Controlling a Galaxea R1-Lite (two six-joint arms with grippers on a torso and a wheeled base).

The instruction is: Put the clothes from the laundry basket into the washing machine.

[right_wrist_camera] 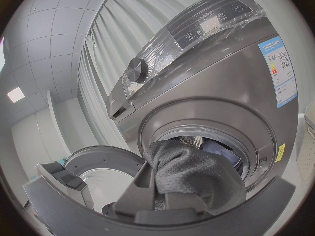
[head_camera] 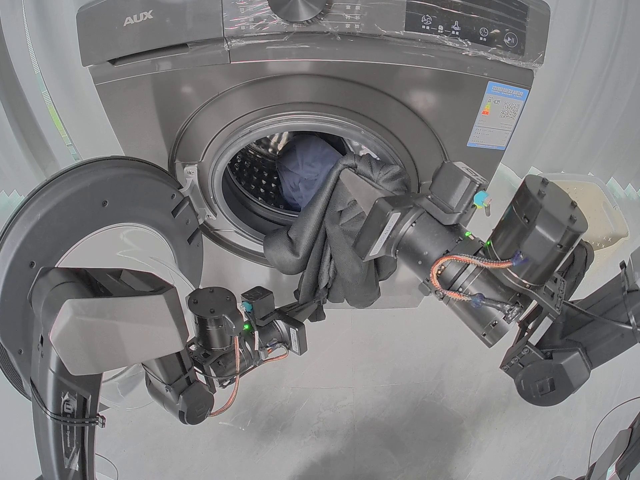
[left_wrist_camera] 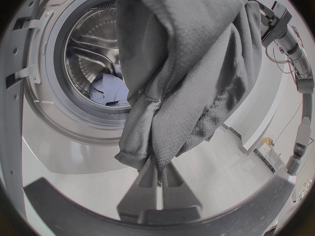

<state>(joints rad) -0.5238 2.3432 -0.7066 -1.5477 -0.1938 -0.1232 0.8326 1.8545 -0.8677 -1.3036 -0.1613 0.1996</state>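
The dark grey mesh garment (head_camera: pixel 327 235) is still outside the drum. Its upper fold is held up in front of the drum opening, and the rest hangs in long loose folds down the front of the grey front-loading washing machine (head_camera: pixel 167 101). It looks soft, limp and light, with no stiffness to carry it forward, so whatever is not lifted will likely trail. The open weave could catch on the rim or the door hinge.

The right gripper (right_wrist_camera: pixel 160 197) holds it at the top, its fingers (right_wrist_camera: pixel 141 187) closed round a thick bunch of cloth right at the mouth of the drum. The left gripper (left_wrist_camera: pixel 159 181) is low down in front of the machine, its fingers (left_wrist_camera: pixel 144 187) nearly together, pinching the garment's bottom edge. These seem sensible holds: one on the bulk and one on the tail, which needs raising over the rim.

A crumpled blue-grey cloth (head_camera: pixel 303 168) already lies inside the drum, behind the dark one. The round grey door (head_camera: pixel 100 201) stands swung wide open on the robot's left. The white plastic laundry basket (head_camera: pixel 600 215) sits on the floor to the right of the machine, behind the right arm.
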